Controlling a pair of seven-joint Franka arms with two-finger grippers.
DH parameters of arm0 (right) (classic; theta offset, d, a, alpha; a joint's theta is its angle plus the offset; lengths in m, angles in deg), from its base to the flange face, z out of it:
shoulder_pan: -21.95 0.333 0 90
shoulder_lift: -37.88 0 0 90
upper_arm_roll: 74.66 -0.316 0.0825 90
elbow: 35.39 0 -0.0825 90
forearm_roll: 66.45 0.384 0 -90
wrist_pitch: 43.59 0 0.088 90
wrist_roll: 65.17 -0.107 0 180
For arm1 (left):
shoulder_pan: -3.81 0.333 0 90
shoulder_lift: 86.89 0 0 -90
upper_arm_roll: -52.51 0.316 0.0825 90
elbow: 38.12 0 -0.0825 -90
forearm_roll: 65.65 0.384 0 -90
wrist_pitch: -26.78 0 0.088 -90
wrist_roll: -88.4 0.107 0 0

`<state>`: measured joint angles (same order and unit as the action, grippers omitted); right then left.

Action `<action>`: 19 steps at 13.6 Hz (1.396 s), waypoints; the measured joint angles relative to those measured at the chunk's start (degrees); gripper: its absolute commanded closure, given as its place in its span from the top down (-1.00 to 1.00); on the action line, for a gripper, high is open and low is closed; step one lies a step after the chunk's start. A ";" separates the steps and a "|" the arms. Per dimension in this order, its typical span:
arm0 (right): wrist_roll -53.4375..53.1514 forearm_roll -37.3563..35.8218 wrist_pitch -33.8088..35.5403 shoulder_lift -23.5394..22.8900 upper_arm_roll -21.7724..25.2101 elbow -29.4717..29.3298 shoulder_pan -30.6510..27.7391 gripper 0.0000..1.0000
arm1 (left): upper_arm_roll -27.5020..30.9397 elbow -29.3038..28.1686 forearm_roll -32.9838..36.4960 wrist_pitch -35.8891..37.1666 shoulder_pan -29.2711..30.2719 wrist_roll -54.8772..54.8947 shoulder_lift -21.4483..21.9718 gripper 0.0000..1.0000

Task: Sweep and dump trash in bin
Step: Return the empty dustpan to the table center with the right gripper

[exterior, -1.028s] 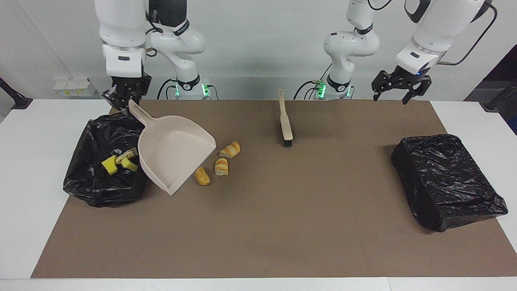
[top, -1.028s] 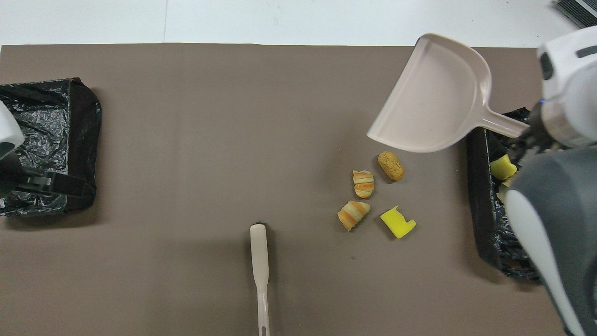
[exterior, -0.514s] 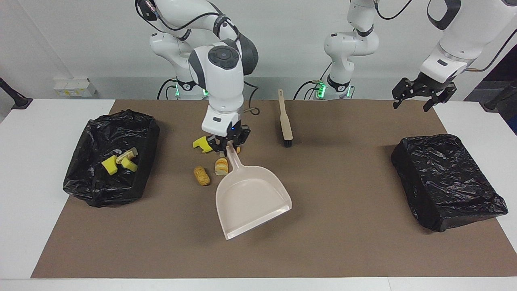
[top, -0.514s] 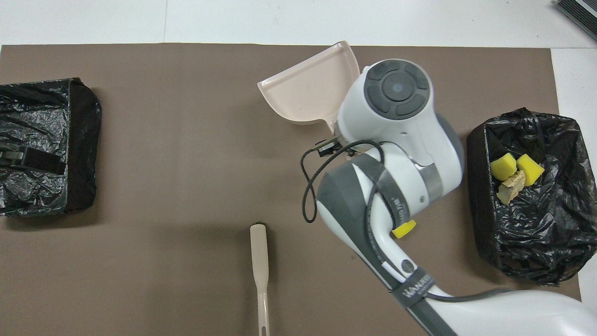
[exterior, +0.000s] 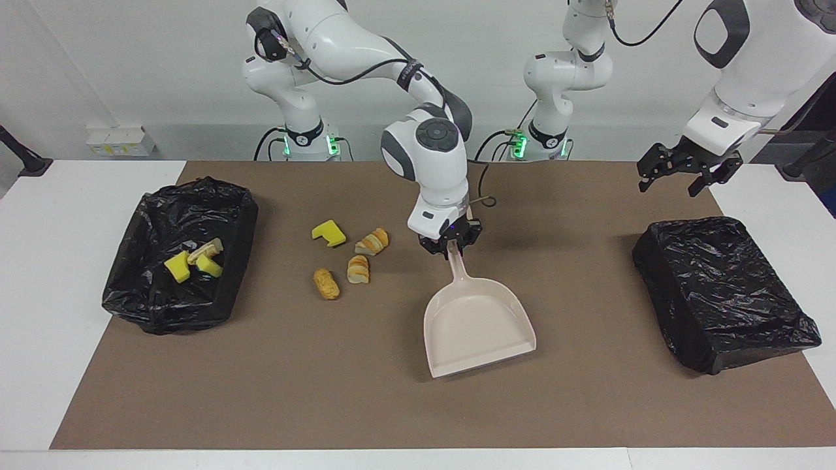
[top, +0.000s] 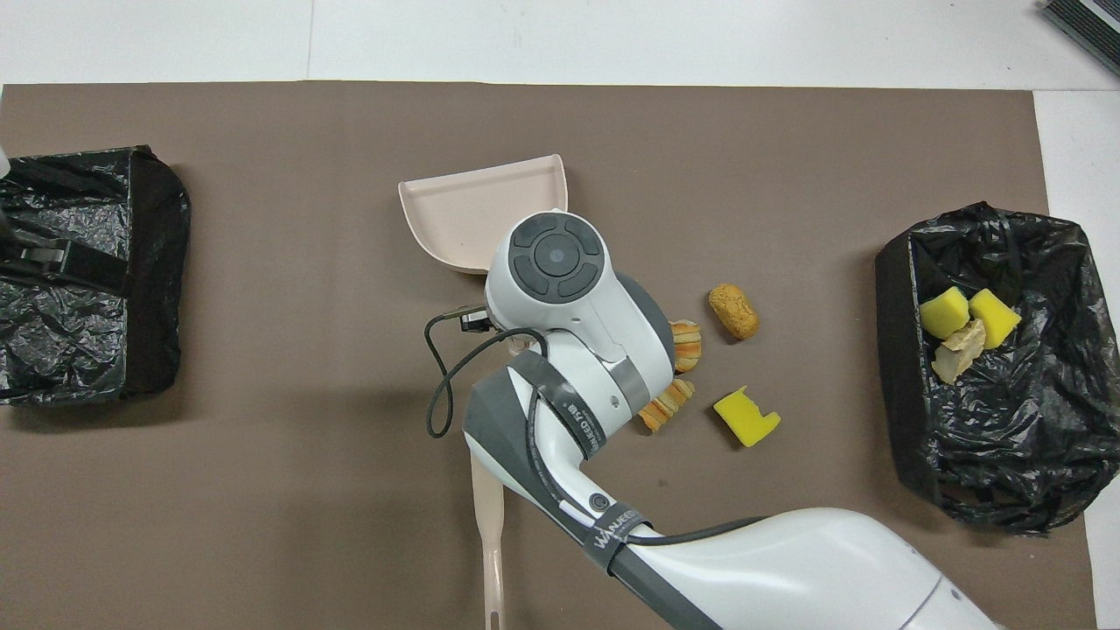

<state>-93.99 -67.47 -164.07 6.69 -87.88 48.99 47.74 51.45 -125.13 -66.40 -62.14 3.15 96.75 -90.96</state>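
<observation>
My right gripper [exterior: 450, 245] is shut on the handle of the beige dustpan [exterior: 477, 324], which sits empty, low at the middle of the mat, also seen from overhead [top: 477, 206]. Loose trash lies beside it toward the right arm's end: a yellow sponge chunk [exterior: 328, 233], two striped pastry bits [exterior: 373, 241] [exterior: 358, 269] and a brown bit [exterior: 326, 284]. More trash, yellow chunks [exterior: 177, 267] and a beige bit, lies in the black-lined bin [exterior: 157, 307] at the right arm's end. The brush handle [top: 488, 525] shows only in the overhead view. My left gripper [exterior: 686, 175] is open and empty.
A second black-lined bin [exterior: 722, 290] stands at the left arm's end, under my waiting left gripper [top: 57, 262]. The right arm's wrist covers part of the pastry bits [top: 687, 343] from overhead. The brown mat [exterior: 274, 391] covers most of the white table.
My right arm swung the dustpan from over the bin at its end, across the loose trash, to the middle of the mat. My left gripper drifted toward its end of the table.
</observation>
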 measured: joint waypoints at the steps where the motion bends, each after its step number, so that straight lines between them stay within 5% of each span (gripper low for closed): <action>1: -0.16 0.00 -0.09 -0.48 0.03 -0.08 0.05 -1.00 | 0.00 0.05 0.00 -0.69 0.00 0.00 -0.36 1.00; 8: -0.16 0.00 -1.12 -1.44 0.34 0.56 -0.53 -1.00 | -0.03 0.13 0.00 -1.53 0.00 0.00 -0.68 1.00; 9: -0.16 0.00 -1.15 -1.70 0.34 0.58 -0.51 -0.62 | -0.03 0.13 0.00 -1.53 0.00 0.00 -0.68 1.00; 11: -0.15 -0.01 -1.15 -1.76 0.34 0.58 -0.52 0.99 | -0.03 0.13 0.00 -1.53 0.00 0.00 -0.68 1.00; 16: 0.16 -1.27 -1.16 -1.28 0.36 0.34 -0.76 1.00 | -0.03 0.13 0.00 -1.52 0.00 0.00 -0.68 1.00; 19: 0.13 -1.27 5.18 4.15 0.39 -0.19 -2.39 1.00 | -0.03 0.13 0.00 -1.46 0.00 0.00 -0.68 1.00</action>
<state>-93.86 -68.73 -158.89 10.84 -87.48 48.80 45.35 51.42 -125.00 -66.40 -63.60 3.15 96.75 -91.64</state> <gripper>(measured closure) 0.000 0.000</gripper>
